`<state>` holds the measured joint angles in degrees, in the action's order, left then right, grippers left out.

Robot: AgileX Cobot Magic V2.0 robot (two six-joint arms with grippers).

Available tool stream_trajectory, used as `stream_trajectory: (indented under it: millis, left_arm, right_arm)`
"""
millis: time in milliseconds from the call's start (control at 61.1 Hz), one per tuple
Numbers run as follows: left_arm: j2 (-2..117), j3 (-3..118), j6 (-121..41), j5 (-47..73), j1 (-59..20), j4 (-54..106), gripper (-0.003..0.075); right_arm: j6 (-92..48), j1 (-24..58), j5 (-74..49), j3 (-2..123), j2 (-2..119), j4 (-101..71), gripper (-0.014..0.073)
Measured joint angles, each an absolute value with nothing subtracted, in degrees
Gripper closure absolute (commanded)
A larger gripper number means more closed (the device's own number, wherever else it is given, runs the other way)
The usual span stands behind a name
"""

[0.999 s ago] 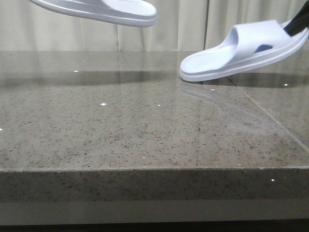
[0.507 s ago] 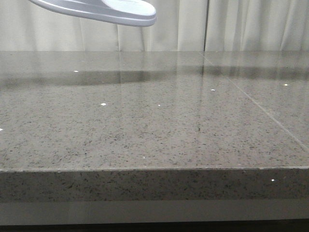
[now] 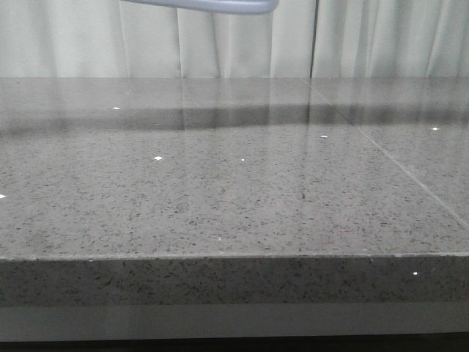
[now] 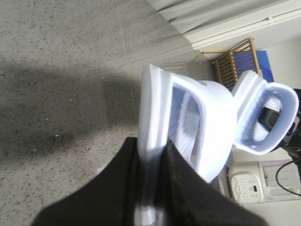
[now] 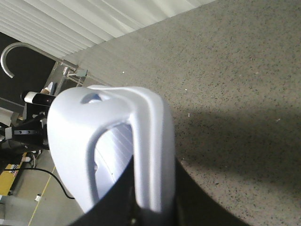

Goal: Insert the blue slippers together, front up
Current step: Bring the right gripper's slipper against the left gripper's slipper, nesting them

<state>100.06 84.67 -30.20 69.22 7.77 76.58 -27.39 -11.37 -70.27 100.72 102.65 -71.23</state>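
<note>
Each gripper holds one pale blue slipper in the air above the grey stone table [image 3: 220,191]. My left gripper [image 4: 153,155] is shut on the sole edge of the left slipper [image 4: 188,122]; in the front view only the underside of that slipper [image 3: 220,6] shows at the top edge. My right gripper [image 5: 153,188] is shut on the sole edge of the right slipper [image 5: 108,136]. That right slipper also shows in the left wrist view [image 4: 263,117], close beside the left one, its strap opening facing the camera. Neither gripper shows in the front view.
The table's front edge [image 3: 234,257] runs across the front view, with pale curtains [image 3: 381,37] behind it. A white appliance [image 4: 249,186] and a wooden rack [image 4: 235,59] stand off the table's side. A curved tap [image 5: 19,52] stands beyond the table.
The right slipper has left the front view, having been at the upper right two seconds ago. The left slipper has risen and shifted right, so only its underside remains at the top edge.
</note>
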Motion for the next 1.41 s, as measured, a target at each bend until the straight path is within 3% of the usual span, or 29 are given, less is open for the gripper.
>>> stream_trajectory:
  millis: [540, 1408]
  left_arm:
    - [99.45, 84.67, -30.20, 69.12, 7.43, 81.30, 0.0739]
    - [99.45, 84.67, -30.20, 66.05, 4.48, 84.35, 0.0739]
  right_arm:
    - [-27.39, -11.10, -70.27, 100.72, 105.65, -71.89, 0.0652]
    - [-27.71, -2.83, -67.40, 100.72, 107.17, -76.44, 0.0652]
